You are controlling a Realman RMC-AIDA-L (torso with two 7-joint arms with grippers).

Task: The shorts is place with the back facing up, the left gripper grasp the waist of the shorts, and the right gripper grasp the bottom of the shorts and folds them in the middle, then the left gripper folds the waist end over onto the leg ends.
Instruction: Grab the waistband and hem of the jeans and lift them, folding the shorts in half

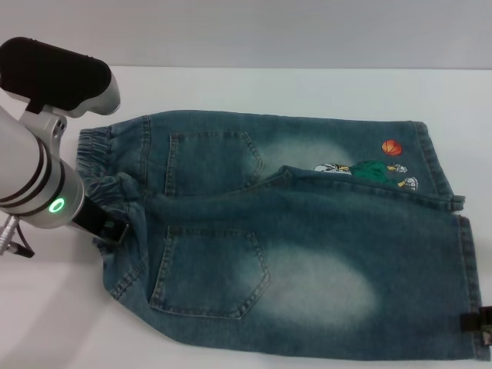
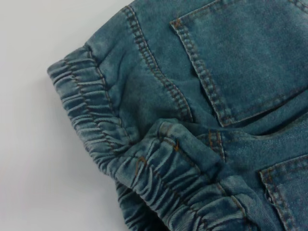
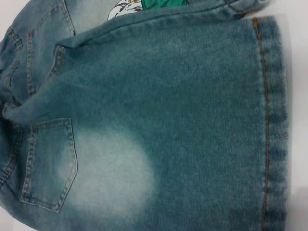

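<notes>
The blue denim shorts lie back up on the white table, with the nearer leg lapping over the farther one along the middle. The puckered waist is at the left and bunches up in the left wrist view. My left gripper is at the nearer part of that waistband, shut on the gathered fabric. The straight leg hems are at the right, one filling the right wrist view. My right gripper shows only as a black sliver at the nearest hem corner.
A cartoon print with an orange basketball sits on the farther leg, partly covered by the nearer leg's edge. Bare white table surrounds the shorts on the left and behind.
</notes>
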